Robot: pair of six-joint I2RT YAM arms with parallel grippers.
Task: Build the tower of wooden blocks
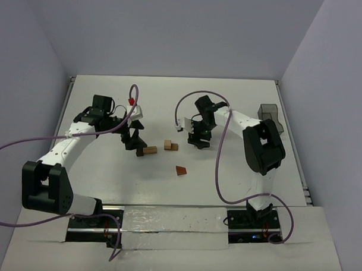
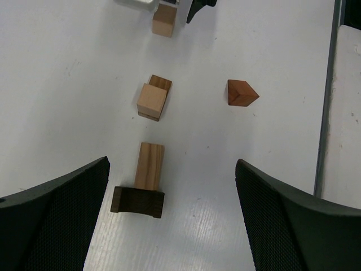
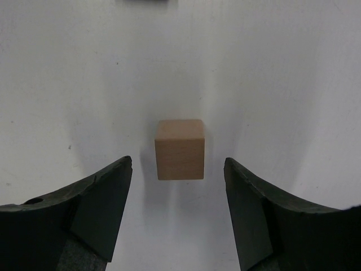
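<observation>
- The left gripper (image 2: 172, 166) hangs well above the white table (image 2: 67, 84), its jaws spread wide and gripping nothing.
- Between its fingers, at 6 o'clock in the left wrist view, a dark arched block (image 2: 137, 201) touches the near end of a long tan block (image 2: 149, 165).
- At 12 o'clock from these, a tan cube (image 2: 152, 100) seems to rest partly on a darker block (image 2: 162, 83). The angle makes the overlap hard to judge.
- The reddish-brown wedge (image 2: 241, 93) lies alone on the table at 3 o'clock from that cube, well apart.
- The right gripper (image 3: 177, 162) has its jaws apart around a second tan cube (image 3: 179, 149). Bare table shows on both sides, so the cube is not pinched.
- Nothing is stacked higher than that one pair.
</observation>
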